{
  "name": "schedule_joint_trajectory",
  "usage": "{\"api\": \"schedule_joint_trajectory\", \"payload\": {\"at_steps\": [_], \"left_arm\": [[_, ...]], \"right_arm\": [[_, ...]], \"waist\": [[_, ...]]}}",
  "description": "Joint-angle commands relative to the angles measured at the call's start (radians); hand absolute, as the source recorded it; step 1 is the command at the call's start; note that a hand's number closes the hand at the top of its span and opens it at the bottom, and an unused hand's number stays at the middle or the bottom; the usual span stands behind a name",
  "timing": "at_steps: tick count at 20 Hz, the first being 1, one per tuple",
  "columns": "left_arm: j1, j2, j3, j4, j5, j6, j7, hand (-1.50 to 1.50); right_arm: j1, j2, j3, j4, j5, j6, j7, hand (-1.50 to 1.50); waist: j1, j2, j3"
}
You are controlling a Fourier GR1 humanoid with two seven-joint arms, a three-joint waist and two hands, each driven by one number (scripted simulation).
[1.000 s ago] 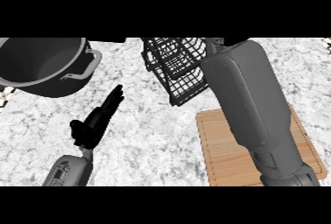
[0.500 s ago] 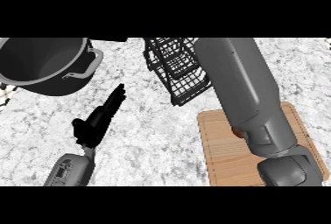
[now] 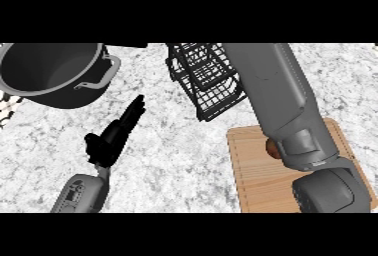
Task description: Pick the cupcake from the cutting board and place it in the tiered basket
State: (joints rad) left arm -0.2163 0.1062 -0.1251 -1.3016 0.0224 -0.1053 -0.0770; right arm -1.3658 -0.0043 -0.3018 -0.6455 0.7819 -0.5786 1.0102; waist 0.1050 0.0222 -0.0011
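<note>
Since the earlier frame my right arm's grey forearm (image 3: 284,107) has swung further up and left, uncovering a sliver of something brown (image 3: 272,147) at its left edge, sitting on the light wooden cutting board (image 3: 251,172). I'd guess that's the cupcake, but most of it is hidden. Working down in size: the dark grey metal stock pot (image 3: 52,72) sits top left, the black wire tiered basket (image 3: 207,82) is just past the board, well apart from the pot. My right hand isn't visible at all, so no clue what its fingers are doing. The black left hand (image 3: 111,140) rests on the speckled counter (image 3: 177,150), fingers straight and pressed together, holding nothing. Progress-wise: looks like nothing's in the basket yet, so pick and place both remain.
</note>
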Motion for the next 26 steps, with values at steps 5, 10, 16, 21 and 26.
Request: {"api": "schedule_joint_trajectory", "payload": {"at_steps": [5, 10, 16, 21, 26], "left_arm": [[0.014, 0.013, 0.034, 0.021, -0.001, 0.019, -0.003, 0.0], [0.056, 0.025, 0.053, 0.002, 0.015, 0.015, -0.016, 0.0], [0.109, 0.042, 0.082, -0.02, 0.022, 0.036, -0.007, 0.0], [0.153, 0.033, 0.086, -0.025, 0.025, 0.047, -0.015, 0.0], [0.186, 0.039, 0.102, -0.02, 0.024, 0.059, -0.027, 0.0]], "right_arm": [[-0.094, 0.004, 0.035, 0.115, 0.072, -0.351, 0.101, -1.5], [-0.084, -0.061, 0.077, 0.183, 0.312, -0.456, 0.235, -1.5], [-0.006, -0.067, 0.065, 0.076, 0.448, -0.556, 0.239, -1.5], [0.112, -0.022, 0.031, -0.095, 0.461, -0.552, 0.175, -1.5], [0.21, 0.003, 0.033, -0.237, 0.463, -0.451, 0.155, -1.5]], "waist": [[-0.055, -0.012, -0.002], [-0.107, -0.032, -0.004], [-0.165, -0.061, 0.0], [-0.213, -0.078, 0.002], [-0.257, -0.096, 0.002]]}}
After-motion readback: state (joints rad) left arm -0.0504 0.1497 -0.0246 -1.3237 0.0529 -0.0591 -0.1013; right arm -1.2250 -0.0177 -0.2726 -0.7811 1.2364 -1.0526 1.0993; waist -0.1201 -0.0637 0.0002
